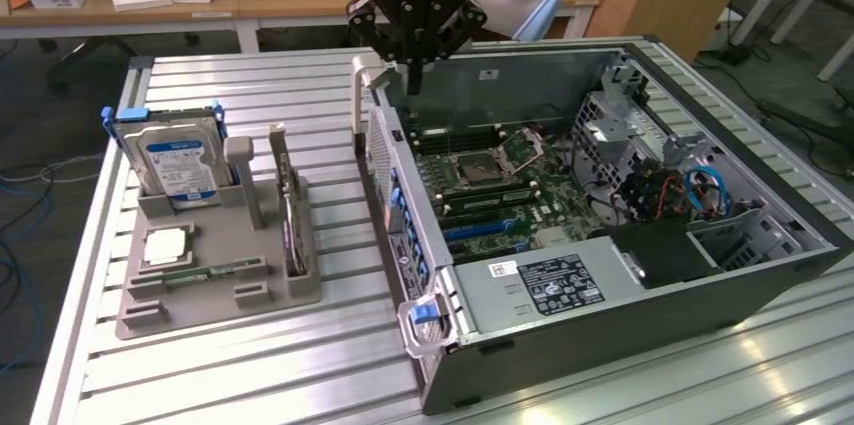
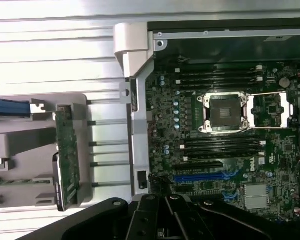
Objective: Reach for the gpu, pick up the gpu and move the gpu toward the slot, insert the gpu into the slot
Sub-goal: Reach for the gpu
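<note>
exterior view: claw [image 1: 415, 83] pinched closed, empty, hanging over the case [image 1: 534, 317] rim. gpu [image 1: 291, 210] stands on edge in the grey rack [image 1: 200, 297], well apart, hard drive [image 1: 174, 160] beside it. wrist view: case wall [image 2: 139, 135] runs between gpu [image 2: 67, 150] and blue slot [image 2: 200, 176]; slot lies bare among board parts.

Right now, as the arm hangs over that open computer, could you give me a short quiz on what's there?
1. True or false: the gripper is holding the graphics card.
2. Where is the graphics card? A) upright in the grey holder B) on the floor C) inside the computer
3. Name the blue-labelled thing standing in the same holder.
Key: 1 false, it is shut and empty. 2 A. 3 the hard drive.
</note>
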Available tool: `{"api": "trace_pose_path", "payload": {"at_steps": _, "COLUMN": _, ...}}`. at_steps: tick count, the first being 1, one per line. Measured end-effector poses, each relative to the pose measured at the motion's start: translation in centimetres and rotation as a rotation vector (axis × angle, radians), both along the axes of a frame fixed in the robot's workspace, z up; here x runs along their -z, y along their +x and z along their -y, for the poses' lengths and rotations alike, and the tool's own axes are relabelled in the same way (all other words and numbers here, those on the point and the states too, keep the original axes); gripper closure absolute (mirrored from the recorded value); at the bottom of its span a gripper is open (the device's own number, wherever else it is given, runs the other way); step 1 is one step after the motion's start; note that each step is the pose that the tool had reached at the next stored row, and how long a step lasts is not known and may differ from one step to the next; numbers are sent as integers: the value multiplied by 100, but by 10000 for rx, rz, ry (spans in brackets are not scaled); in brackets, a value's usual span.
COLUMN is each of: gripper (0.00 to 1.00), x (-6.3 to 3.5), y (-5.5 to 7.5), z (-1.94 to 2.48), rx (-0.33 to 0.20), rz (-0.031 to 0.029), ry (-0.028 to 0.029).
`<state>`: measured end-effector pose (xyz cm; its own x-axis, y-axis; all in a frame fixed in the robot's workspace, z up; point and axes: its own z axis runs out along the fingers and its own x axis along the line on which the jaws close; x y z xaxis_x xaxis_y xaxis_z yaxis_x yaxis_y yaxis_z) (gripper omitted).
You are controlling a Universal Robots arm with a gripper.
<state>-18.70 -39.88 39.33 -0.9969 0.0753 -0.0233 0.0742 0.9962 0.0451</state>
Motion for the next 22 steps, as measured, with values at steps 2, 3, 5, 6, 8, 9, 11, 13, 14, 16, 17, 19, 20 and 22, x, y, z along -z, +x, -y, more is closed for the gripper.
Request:
{"api": "trace_pose_path", "payload": {"at_steps": 2, "gripper": 90, "x": 0, "y": -70, "z": 0, "rx": 0, "rz": 0, "ry": 0}}
{"api": "trace_pose_path", "payload": {"at_steps": 3, "gripper": 90, "x": 0, "y": -105, "z": 0, "rx": 1, "rz": 0, "ry": 0}}
{"api": "trace_pose_path", "payload": {"at_steps": 5, "gripper": 90, "x": -1, "y": -177, "z": 0, "rx": 0, "rz": -1, "ry": -1}}
{"api": "trace_pose_path", "payload": {"at_steps": 6, "gripper": 90, "x": 0, "y": -213, "z": 0, "rx": -1, "rz": 1, "ry": 1}}
{"api": "trace_pose_path", "payload": {"at_steps": 8, "gripper": 90, "x": 0, "y": -294, "z": 0, "rx": 1, "rz": 1, "ry": 1}}
{"api": "trace_pose_path", "payload": {"at_steps": 9, "gripper": 90, "x": 0, "y": -334, "z": 0, "rx": 1, "rz": 0, "ry": 0}}
{"api": "trace_pose_path", "payload": {"at_steps": 11, "gripper": 90, "x": 0, "y": -413, "z": 0, "rx": -1, "rz": -1, "ry": 0}}
{"api": "trace_pose_path", "payload": {"at_steps": 13, "gripper": 90, "x": 0, "y": -493, "z": 0, "rx": 1, "rz": 0, "ry": 1}}
{"api": "trace_pose_path", "payload": {"at_steps": 14, "gripper": 90, "x": 0, "y": -536, "z": 0, "rx": 1, "rz": 0, "ry": 0}}
{"api": "trace_pose_path", "payload": {"at_steps": 16, "gripper": 90, "x": 0, "y": -611, "z": 0, "rx": 0, "rz": 0, "ry": 0}}
{"api": "trace_pose_path", "payload": {"at_steps": 17, "gripper": 90, "x": 0, "y": -647, "z": 0, "rx": -1, "rz": -1, "ry": -1}}
{"api": "trace_pose_path", "payload": {"at_steps": 19, "gripper": 90, "x": 0, "y": -717, "z": 0, "rx": 1, "rz": 0, "ry": 0}}
{"api": "trace_pose_path", "payload": {"at_steps": 20, "gripper": 90, "x": 0, "y": -758, "z": 0, "rx": 1, "rz": 0, "ry": 0}}
{"api": "trace_pose_path", "payload": {"at_steps": 22, "gripper": 90, "x": 0, "y": -834, "z": 0, "rx": -1, "rz": 1, "ry": 1}}
